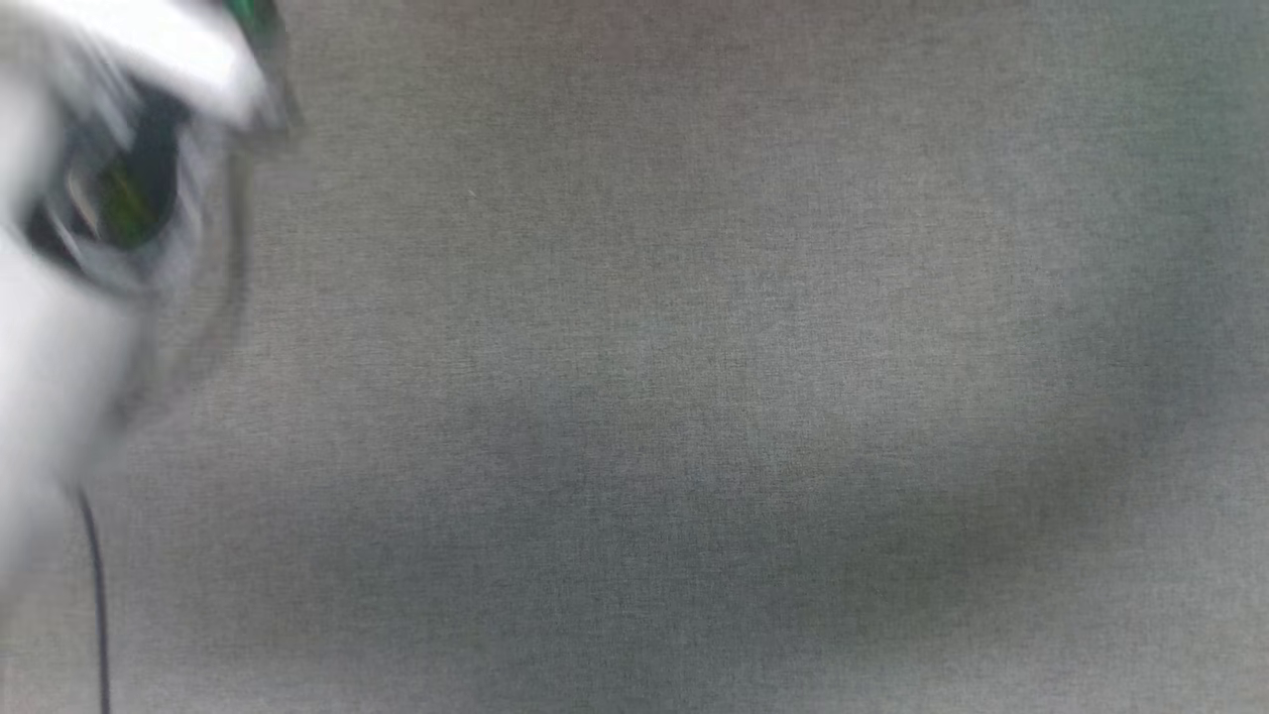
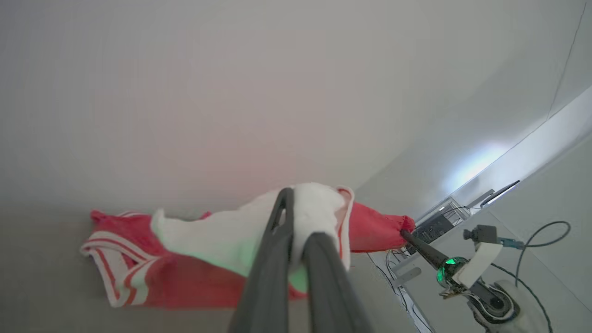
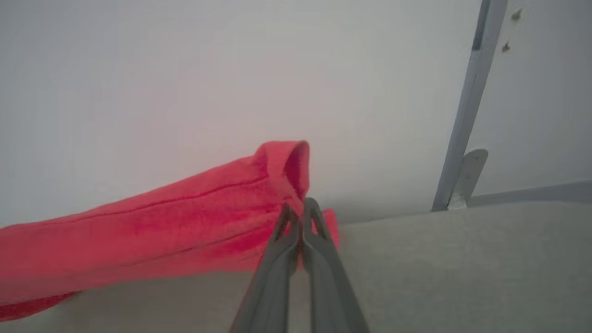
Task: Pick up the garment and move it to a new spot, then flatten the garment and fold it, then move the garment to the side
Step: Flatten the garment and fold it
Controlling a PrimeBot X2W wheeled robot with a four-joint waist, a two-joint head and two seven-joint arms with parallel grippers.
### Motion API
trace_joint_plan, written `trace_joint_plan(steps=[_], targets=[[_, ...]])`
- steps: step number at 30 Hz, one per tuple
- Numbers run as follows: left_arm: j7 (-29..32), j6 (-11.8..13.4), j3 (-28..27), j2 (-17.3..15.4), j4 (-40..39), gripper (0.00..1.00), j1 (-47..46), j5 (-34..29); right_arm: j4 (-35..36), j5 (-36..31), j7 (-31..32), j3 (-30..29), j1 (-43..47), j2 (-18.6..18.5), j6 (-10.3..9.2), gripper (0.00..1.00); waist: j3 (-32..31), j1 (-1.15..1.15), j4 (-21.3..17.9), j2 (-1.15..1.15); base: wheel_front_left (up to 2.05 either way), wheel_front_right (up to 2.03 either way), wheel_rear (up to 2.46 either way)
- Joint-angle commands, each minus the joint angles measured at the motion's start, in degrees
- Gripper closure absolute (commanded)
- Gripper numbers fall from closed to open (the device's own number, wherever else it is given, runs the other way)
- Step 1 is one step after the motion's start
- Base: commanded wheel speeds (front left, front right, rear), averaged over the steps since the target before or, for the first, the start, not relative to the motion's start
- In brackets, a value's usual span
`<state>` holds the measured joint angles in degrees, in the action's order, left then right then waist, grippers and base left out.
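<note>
The left gripper (image 2: 298,217) pinched a white panel of the garment (image 2: 203,282) between tight jaws. The right gripper (image 3: 301,210) clamped its red end, and the cloth spanned between them.

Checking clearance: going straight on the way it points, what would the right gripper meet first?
The garment the right gripper pinches, bunched past its tips; beyond, probably the pale wall, depth unclear.

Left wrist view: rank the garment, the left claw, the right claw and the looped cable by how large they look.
1. garment: widest span by far.
2. left claw: large, but nearness to the camera inflates it.
3. right claw and looped cable: both small and far off, look alike, so not ranked.
</note>
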<state>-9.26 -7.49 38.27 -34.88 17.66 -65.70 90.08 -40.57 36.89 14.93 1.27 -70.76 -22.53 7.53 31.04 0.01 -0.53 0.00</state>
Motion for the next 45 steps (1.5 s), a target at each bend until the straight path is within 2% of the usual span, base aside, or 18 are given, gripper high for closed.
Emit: trace_joint_plan(steps=[1, 6, 9, 13, 21, 27, 32, 34, 38, 45], targets=[[-0.5, 0.1, 0.9, -0.4, -2.6, 1.0, 4.5, 0.6, 1.8, 1.9, 1.0, 0.6, 4.0, -1.3, -0.09, 1.0, -0.6, -0.01, 0.2, 0.0, 0.0, 0.0, 0.0], [-1.6, 0.1, 4.0, -3.3, -11.6, 1.0, 19.0, 1.4, 10.9, 9.1, 5.7, 2.1, 18.9, -4.5, -0.05, 1.0, -2.9, -0.01, 0.7, 0.0, 0.0, 0.0, 0.0], [-2.5, 0.1, 5.5, -4.7, -16.2, 1.0, 26.2, 0.8, 17.0, 12.6, 8.4, 1.0, 28.6, -6.3, -0.05, 1.0, -4.7, -0.01, 1.0, 0.0, 0.0, 0.0, 0.0], [-3.7, 0.1, 7.2, -7.3, -21.6, 1.0, 34.4, -0.1, 25.2, 15.8, 11.7, -1.4, 40.8, -7.0, -0.05, 1.0, -7.1, -0.01, 1.0, 0.0, 0.0, 0.0, 0.0], [-5.6, 0.1, 6.6, -12.3, -30.6, 1.0, 47.8, -2.2, 40.1, 17.7, 18.2, -9.2, 60.8, -5.4, -0.05, 1.0, -9.8, -0.01, 1.3, 0.0, 0.0, 0.0, 0.0], [-6.0, 0.1, 4.6, -14.1, -34.9, 1.0, 54.0, -3.8, 49.5, 16.8, 22.5, -14.2, 70.5, -2.1, -0.04, 1.0, -10.2, -0.01, 1.4, 0.0, 0.0, 0.0, 0.0], [-6.0, 0.1, 1.2, -13.3, -35.2, 1.0, 53.0, -6.0, 53.3, 15.2, 24.0, -16.9, 70.1, 1.1, -0.04, 1.0, -10.1, -0.01, 1.2, 0.0, 0.0, 0.0, 0.0], [-6.0, 0.1, -0.9, -11.6, -34.8, 1.0, 50.7, -5.9, 53.2, 14.7, 24.2, -17.6, 67.6, 2.1, -0.04, 1.0, -9.7, -0.01, 1.1, 0.0, 0.0, 0.0, 0.0], [-6.0, 0.1, -2.8, -10.3, -32.5, 1.0, 46.9, -5.3, 50.9, 13.7, 24.4, -18.1, 62.4, 3.2, -0.04, 1.0, -8.6, -0.01, 0.8, 0.0, 0.0, 0.0, 0.0], [-4.2, 0.1, -0.7, -6.9, -22.6, 1.0, 37.0, -5.1, 42.8, 10.5, 22.9, -15.9, 51.3, 4.6, -0.04, 1.0, -5.0, -0.01, 0.0, 0.0, 0.0, 0.0, 0.0]])
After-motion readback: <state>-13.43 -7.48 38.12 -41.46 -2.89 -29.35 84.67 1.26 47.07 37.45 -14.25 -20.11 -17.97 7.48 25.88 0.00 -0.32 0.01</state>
